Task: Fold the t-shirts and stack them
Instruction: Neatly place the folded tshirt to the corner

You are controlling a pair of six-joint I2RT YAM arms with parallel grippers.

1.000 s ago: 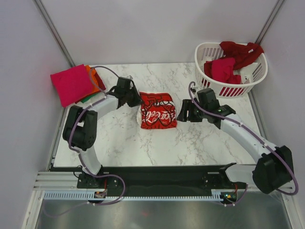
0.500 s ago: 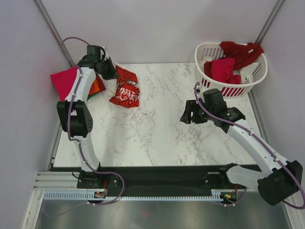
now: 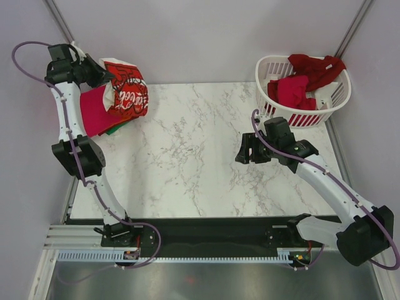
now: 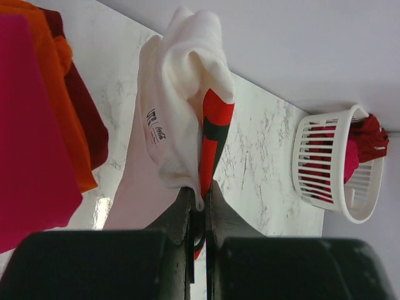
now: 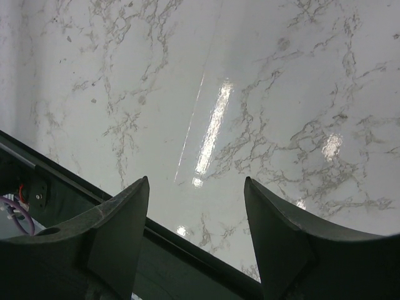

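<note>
- The white marble table (image 3: 206, 162) is the biggest thing, and most of its top is bare.
- The left arm reaches up high over the far left corner. The right arm stretches out low over the right side of the table.
- A white basket (image 3: 301, 118) sits at the far right corner. A crimson t-shirt (image 3: 291, 91) and a dark red t-shirt (image 3: 316, 67) lie bunched up in it.
- A stack of folded shirts lies at the far left corner, with the pink t-shirt (image 3: 94, 114) on top and the orange t-shirt (image 4: 67, 112) under it.
- The red Coca-Cola t-shirt (image 3: 127, 91) hangs in the air beside that stack, folded, its white inside showing.
- The left gripper (image 4: 199, 199) pinches the edge of this shirt tight.
- The right gripper (image 5: 197, 187) is spread wide and holds nothing, above bare table.
</note>
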